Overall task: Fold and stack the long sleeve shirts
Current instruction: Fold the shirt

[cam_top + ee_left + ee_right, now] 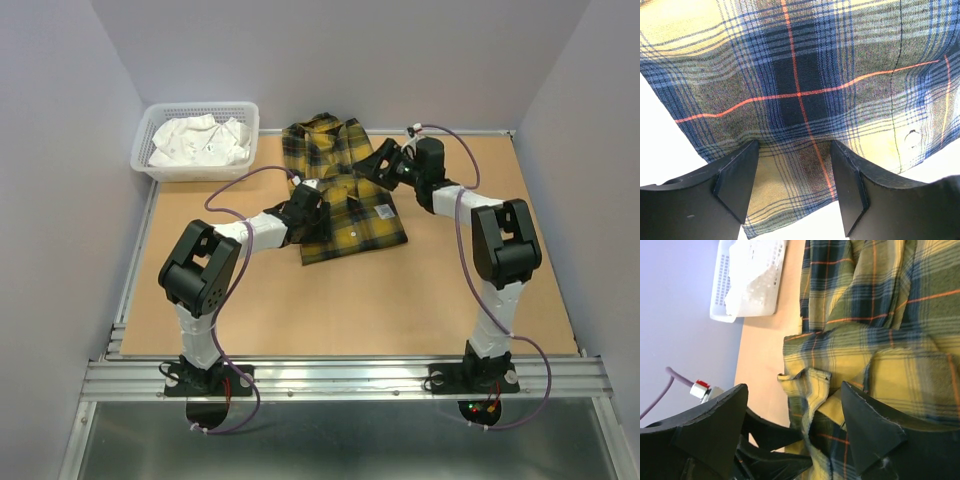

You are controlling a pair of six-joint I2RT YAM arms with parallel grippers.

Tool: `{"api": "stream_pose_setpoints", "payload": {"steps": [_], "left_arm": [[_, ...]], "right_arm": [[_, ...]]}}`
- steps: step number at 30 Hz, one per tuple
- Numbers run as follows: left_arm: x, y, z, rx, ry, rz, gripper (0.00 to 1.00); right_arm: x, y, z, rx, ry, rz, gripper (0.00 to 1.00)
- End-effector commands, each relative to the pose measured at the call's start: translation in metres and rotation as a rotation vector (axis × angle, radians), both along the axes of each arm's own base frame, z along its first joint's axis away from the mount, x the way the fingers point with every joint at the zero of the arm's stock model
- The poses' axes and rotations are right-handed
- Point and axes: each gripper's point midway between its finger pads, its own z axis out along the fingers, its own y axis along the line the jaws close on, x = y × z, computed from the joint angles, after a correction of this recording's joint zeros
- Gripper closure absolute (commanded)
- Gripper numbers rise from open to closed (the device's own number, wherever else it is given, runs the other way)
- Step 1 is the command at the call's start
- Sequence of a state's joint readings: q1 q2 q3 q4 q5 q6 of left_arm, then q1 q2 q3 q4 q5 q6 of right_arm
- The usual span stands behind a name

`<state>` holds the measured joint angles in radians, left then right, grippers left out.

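Observation:
A yellow long sleeve shirt with dark plaid and thin red lines lies folded at the middle back of the table. My left gripper hovers over its left edge. Its jaws stand open and apart over the plaid cloth, with nothing pinched between them. At the shirt's upper right part is my right gripper, open above the fabric. A curled yellow hem or cuff lies between its fingers. The left gripper's dark fingers show just below it.
A white plastic basket holding white cloths stands at the back left corner, also seen in the right wrist view. Bare brown tabletop spreads in front of the shirt. Grey walls close in on three sides.

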<state>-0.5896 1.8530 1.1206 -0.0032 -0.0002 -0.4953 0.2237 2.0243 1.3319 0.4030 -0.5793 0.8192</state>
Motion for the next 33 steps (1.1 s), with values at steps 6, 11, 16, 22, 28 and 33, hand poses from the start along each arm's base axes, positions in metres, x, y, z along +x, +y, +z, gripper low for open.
{"api": "stream_pose_setpoints", "payload": {"steps": [6, 11, 16, 22, 28, 33], "left_arm": [[-0.011, 0.018, -0.015, 0.077, 0.046, 0.016, 0.28], [-0.012, 0.018, -0.015, 0.076, 0.047, 0.011, 0.28], [-0.013, 0.018, -0.017, 0.076, 0.049, 0.012, 0.28], [-0.014, 0.018, -0.017, 0.074, 0.049, 0.009, 0.28], [-0.017, 0.019, -0.021, 0.076, 0.059, 0.004, 0.28], [-0.020, 0.021, -0.023, 0.082, 0.064, 0.004, 0.28]], "right_arm": [[-0.039, 0.024, -0.028, 0.007, 0.165, -0.042, 0.07], [-0.043, 0.034, -0.037, 0.049, 0.185, -0.035, 0.07], [-0.036, 0.042, -0.042, 0.066, 0.184, -0.024, 0.07], [-0.029, 0.044, -0.048, 0.055, 0.171, -0.029, 0.07], [-0.007, 0.055, -0.029, 0.088, 0.091, -0.007, 0.07], [0.019, 0.065, -0.003, 0.119, 0.018, 0.003, 0.07]]}}
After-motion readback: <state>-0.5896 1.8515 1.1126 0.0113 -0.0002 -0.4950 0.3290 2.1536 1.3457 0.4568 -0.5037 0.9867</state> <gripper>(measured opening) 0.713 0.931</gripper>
